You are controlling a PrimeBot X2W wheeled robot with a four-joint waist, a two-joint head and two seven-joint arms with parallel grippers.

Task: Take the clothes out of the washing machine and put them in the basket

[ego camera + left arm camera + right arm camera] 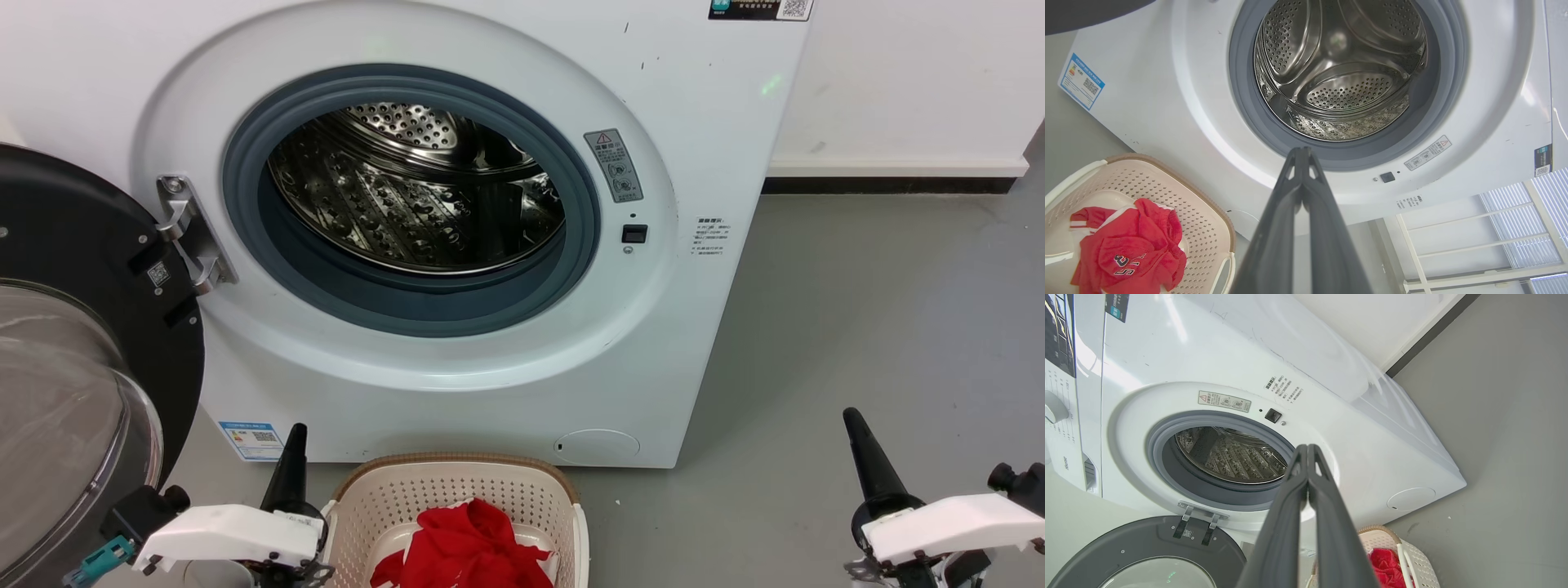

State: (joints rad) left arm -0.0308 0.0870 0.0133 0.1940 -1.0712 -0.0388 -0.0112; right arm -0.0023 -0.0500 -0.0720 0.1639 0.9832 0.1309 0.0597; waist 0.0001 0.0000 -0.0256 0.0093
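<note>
left gripper (1301,152) and right gripper (1307,446) sit low either side of the basket (384,498), each clenched on nothing, apparently parked clear of it. red clothes (469,543) lie bundled inside the basket, just before the washing machine (490,400); its steel drum (408,212) looks bare and its door (82,245) stands wide, so unloading seems finished.

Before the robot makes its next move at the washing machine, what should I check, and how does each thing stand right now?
1. Washing machine drum empty: ok, bare steel seen.
2. Red clothes inside the basket: ok.
3. Left gripper empty: ok, shut on nothing.
4. Right gripper empty: ok, shut on nothing.
5. Door swung fully open: ok.
</note>
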